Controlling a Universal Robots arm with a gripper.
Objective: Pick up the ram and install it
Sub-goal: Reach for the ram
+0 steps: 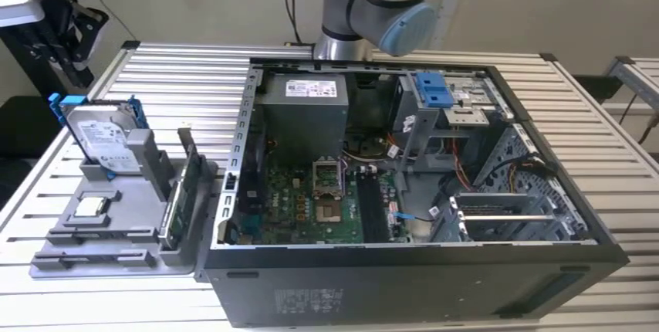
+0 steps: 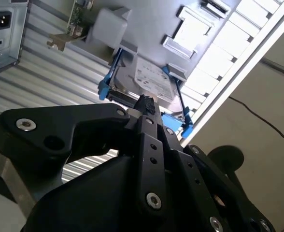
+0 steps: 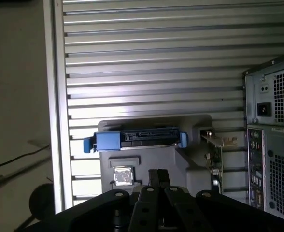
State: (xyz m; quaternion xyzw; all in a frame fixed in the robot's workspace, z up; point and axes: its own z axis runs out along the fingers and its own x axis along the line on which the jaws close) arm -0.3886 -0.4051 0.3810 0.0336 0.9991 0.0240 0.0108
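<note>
Grey holder, open case, ram not yet taken.

From the exterior view's left you have: drive (image 1: 103,135) in its blue frame, upright at the holder's (image 1: 129,220) back corner; chip (image 1: 91,207) flat in its recess; ram (image 1: 188,156) on edge in a slot on the holder's side nearest the case, probably stood that way so its top edge can be pinched; case (image 1: 412,286) lying open side up, board (image 1: 299,208) exposed for fitting; arm (image 1: 376,8) behind it. In the first wrist view your gripper (image 3: 158,174) hangs high over the holder, jaws closed together on nothing.
</note>
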